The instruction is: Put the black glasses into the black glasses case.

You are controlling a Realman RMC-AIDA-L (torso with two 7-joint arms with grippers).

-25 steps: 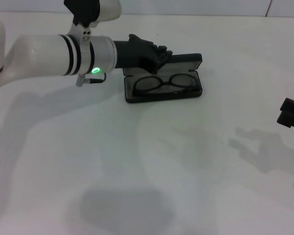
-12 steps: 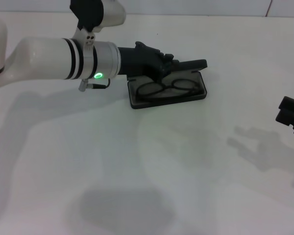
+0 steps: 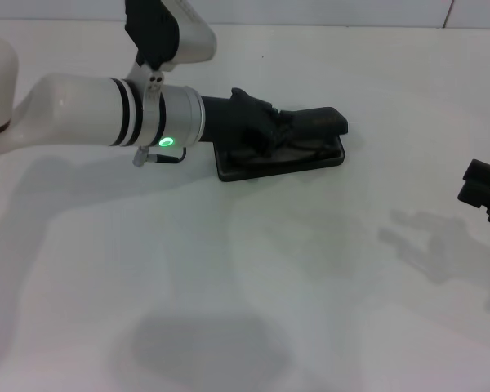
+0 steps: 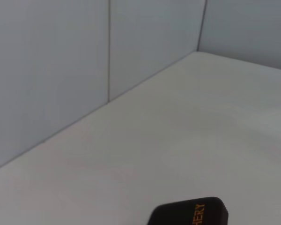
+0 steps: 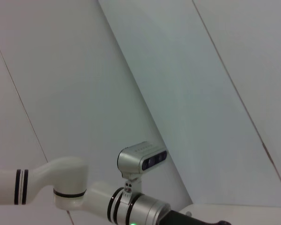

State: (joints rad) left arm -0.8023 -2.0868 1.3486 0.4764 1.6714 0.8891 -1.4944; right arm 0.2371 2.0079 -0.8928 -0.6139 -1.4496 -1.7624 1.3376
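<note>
- Lying inside the case (image 3: 279, 157), the glasses (image 3: 298, 147) show only as a dark sliver of frame in the gap under the lid; most of them is hidden, so their exact seating cannot be told.
- The case sits flat on the white bench (image 3: 253, 278), its lid only partly lowered, with a wide opening left at the front edge.
- In the left wrist view, a rounded corner of the lid (image 4: 189, 213) with orange lettering shows just under the camera, which fits the arm being right over it.
- The left end effector (image 3: 265, 129) rests on top of the lid near its hinge side, apparently pressing it down; whether its fingers are spread or closed cannot be told, but it seems to grip the lid.
- Pushing from above near the hinge likely suits closing without touching the glasses.
- The right end effector (image 3: 483, 189) hangs parked at the bench's right edge, well apart; it is part open.
- The placing looks done; the lid still has to be swung down and shut.
</note>
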